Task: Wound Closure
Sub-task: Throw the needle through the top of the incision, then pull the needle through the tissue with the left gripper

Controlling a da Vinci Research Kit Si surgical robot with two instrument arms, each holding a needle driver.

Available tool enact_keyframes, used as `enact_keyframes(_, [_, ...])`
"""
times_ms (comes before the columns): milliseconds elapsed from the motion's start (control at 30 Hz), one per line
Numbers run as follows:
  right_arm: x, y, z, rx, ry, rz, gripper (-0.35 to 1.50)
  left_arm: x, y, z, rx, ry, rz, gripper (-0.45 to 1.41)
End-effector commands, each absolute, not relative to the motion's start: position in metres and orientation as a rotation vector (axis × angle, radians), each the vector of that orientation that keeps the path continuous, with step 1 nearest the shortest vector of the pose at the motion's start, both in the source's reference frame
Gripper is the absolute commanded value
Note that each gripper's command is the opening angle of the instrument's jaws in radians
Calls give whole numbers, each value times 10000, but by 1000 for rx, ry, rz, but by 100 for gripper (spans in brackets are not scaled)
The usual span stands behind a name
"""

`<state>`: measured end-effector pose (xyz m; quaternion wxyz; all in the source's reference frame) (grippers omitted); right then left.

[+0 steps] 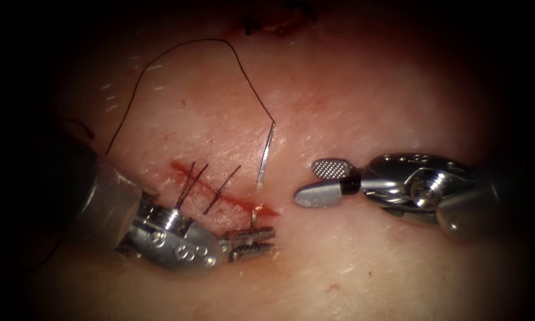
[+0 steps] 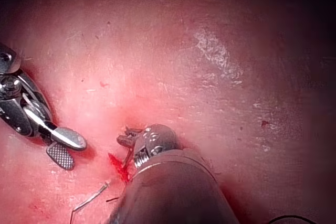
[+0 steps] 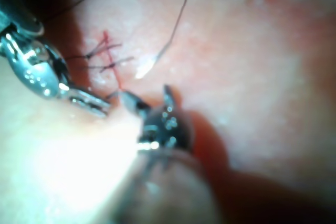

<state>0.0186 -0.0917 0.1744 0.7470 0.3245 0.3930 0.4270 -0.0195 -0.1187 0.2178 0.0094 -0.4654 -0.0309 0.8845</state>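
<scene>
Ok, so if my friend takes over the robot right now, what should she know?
Left tool: looks shut on the needle near its tip, at the cut's right end.
Right tool: open, holding nothing, right of the cut.
Needle: passes through the tissue; its rear end, with the thread, sticks out beyond the cut.
Done: two stitches cross the cut.
Left: the cut's right end looks unclosed.

Landmark: cut [image 1: 220, 191] in tissue [image 1: 362, 107]. Needle [image 1: 265, 156] enters tissue just right of cut, thread [image 1: 184, 47] arcs behind it. Left tool [image 1: 252, 242] grips needle tip in front of cut's right end. Right tool [image 1: 315, 181] sits right of cut, jaws apart, holding nothing.
</scene>
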Motion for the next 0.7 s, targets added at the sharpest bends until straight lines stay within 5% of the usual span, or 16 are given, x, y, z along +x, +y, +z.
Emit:
enact_keyframes(33, [191, -927, 1744, 666, 880, 881, 131, -207, -1207, 2162, -1517, -224, 2698, -45])
enact_keyframes(267, [189, -913, 1730, 782, 906, 826, 99, -200, -1199, 2114, -1658, -522, 2530, -45])
enact_keyframes(700, [187, -916, 1679, 556, 1012, 862, 101, -190, -1149, 2009, -1835, -393, 2399, -45])
